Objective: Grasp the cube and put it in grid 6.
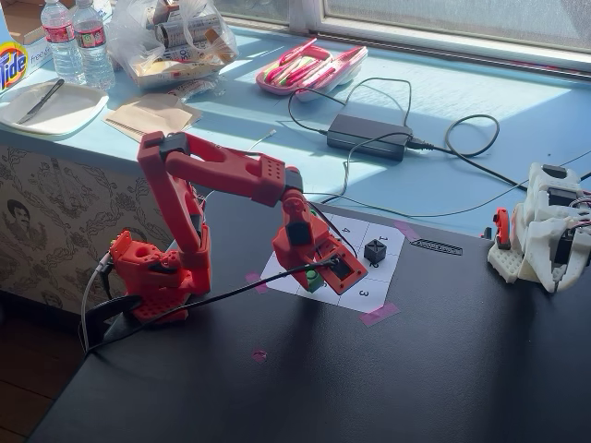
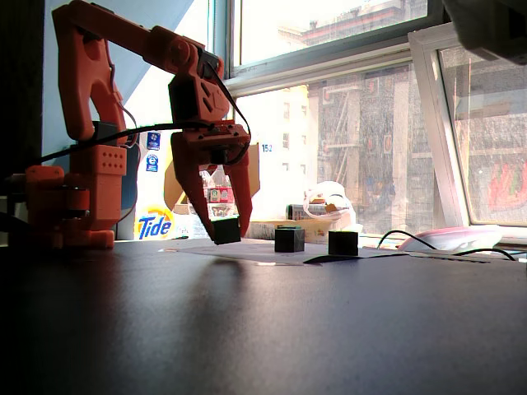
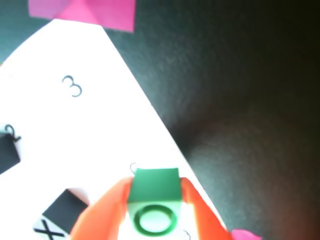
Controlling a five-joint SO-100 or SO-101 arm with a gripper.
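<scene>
Clamping the green cube (image 3: 154,199) between both orange fingers (image 3: 100,212), gripper (image 2: 224,231) sits low over the paper grid (image 3: 95,135), near its table-side edge. Cell digit under cube mostly hidden, unreadable; cell 3 (image 3: 73,86) lies further along that edge. Black X cube (image 3: 59,214) just beside.

A black power adapter (image 1: 369,136) lies on the blue sill beside a pink case (image 1: 309,67) — 2 water bottles (image 1: 76,39) stand far left, near a Tide box (image 1: 11,63).

The red arm (image 1: 222,175) bends over and down, its gripper (image 2: 224,232) squeezing the cube (image 3: 154,200) just above the paper grid (image 1: 365,297)
</scene>
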